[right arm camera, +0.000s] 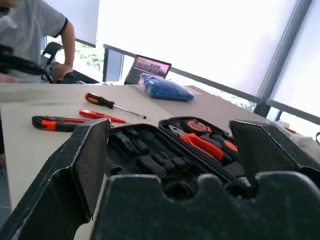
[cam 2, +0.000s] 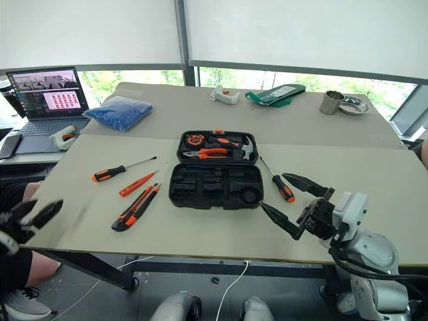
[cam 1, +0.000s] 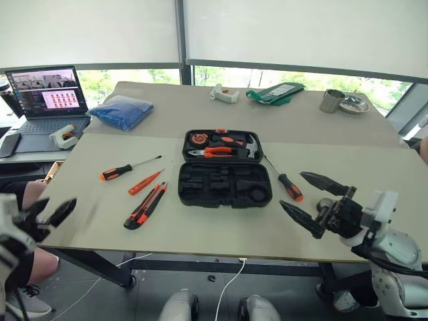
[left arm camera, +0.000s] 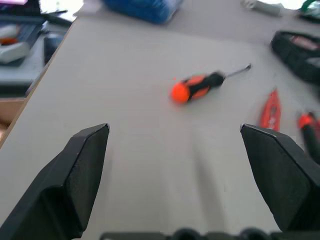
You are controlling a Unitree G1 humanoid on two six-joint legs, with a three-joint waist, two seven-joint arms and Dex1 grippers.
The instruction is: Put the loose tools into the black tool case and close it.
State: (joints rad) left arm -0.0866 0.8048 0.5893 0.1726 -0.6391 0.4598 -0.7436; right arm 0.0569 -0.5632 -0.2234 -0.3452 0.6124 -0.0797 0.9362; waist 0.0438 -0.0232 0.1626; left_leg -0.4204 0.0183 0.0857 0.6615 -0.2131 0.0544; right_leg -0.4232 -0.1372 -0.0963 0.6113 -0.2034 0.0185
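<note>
Where blinds hang, beige table (cam 1: 200, 227), laptop (cam 1: 47, 97), blue bag (cam 1: 122, 110).

The beige table (cam 1: 200, 234) carries the open black tool case (cam 1: 224, 170) at its middle. Toward the left edge lie a screwdriver (cam 1: 127, 168), a slim orange tester screwdriver (cam 1: 145, 182) and a utility knife (cam 1: 145, 205). A second screwdriver (cam 1: 284, 179) lies just beside the case's right side. A blue bag (cam 1: 122, 111) sits near the far left corner.

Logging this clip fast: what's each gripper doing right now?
Left gripper: open, empty, over bare table short of the screwdriver.
Right gripper: open, empty, beside the open case.
</note>
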